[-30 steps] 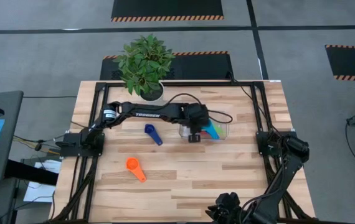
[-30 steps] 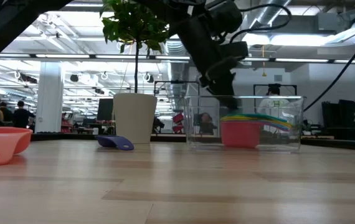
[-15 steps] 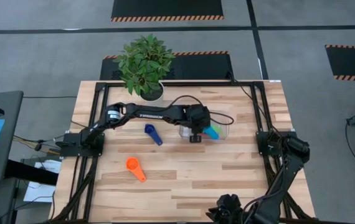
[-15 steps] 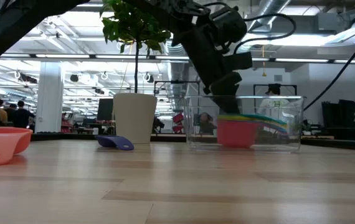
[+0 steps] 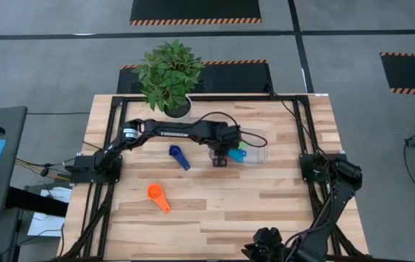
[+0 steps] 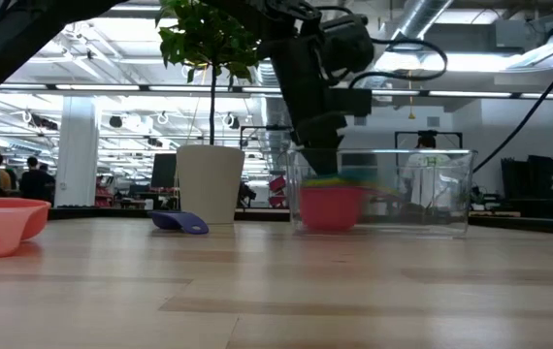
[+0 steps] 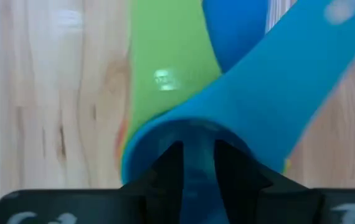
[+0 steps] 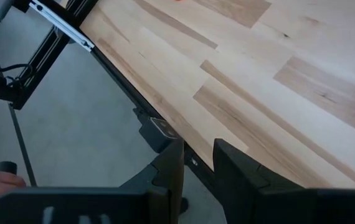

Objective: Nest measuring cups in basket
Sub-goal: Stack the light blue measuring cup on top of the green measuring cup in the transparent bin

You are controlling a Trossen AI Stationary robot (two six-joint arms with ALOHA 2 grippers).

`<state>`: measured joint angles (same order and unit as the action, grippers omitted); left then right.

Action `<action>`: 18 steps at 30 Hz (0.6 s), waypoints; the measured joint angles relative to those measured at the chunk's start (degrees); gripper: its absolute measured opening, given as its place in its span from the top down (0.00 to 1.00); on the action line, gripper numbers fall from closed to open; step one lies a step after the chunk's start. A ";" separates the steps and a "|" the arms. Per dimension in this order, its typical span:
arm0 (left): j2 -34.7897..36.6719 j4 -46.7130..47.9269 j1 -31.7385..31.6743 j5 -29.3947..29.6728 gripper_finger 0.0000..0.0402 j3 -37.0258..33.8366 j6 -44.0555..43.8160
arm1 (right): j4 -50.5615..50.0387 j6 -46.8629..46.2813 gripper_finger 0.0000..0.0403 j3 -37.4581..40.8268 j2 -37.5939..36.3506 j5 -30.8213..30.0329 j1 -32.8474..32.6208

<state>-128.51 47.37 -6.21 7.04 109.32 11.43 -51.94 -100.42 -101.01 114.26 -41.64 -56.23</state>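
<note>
Gripping a light blue cup by its rim, the left hand is held over the near left corner of the basket, toward the counter's far edge. The nested stack is seen inside, at the basket's left end. Nesting appears to be the step in hand; lowering and release are called for next. The held cup's long axis is hard to tell. The orange cup and dark blue cup remain outside. The right hand, apparently empty, is parked beyond the near edge.
</note>
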 joint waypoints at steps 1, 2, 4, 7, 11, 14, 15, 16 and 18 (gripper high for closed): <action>0.15 -0.02 -0.01 0.13 0.80 0.02 -0.04 | 0.00 0.00 0.73 0.00 0.00 0.01 0.00; 0.33 0.01 -0.03 0.14 0.80 0.02 -0.07 | 0.00 0.00 0.73 0.00 0.00 0.01 0.00; 0.63 -0.90 0.08 0.14 0.80 0.05 -0.10 | 0.02 0.09 0.73 0.00 0.00 0.02 0.00; 1.26 -0.75 0.17 0.84 0.80 1.34 -0.07 | 0.10 0.44 0.73 0.00 0.00 0.07 0.00; 1.27 -1.39 0.21 1.30 0.80 6.02 -0.06 | -0.04 0.59 0.73 0.00 0.00 0.08 0.00; 1.51 -6.14 0.21 2.33 0.80 7.37 1.81 | 0.05 0.55 0.73 0.00 0.00 0.09 0.00; 1.51 -7.04 0.21 3.04 0.80 7.37 2.67 | 0.19 0.54 0.73 0.00 0.00 0.08 0.00; 1.47 -7.31 0.15 3.33 0.80 7.35 3.55 | 0.34 0.52 0.73 0.00 0.00 0.08 0.00; 1.12 -7.23 -0.08 3.12 0.80 7.27 5.60 | 0.42 0.42 0.73 0.00 0.00 0.08 0.00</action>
<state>-127.39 40.14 -6.29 10.16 116.59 17.03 -51.53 -100.01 -101.01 114.26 -41.56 -56.23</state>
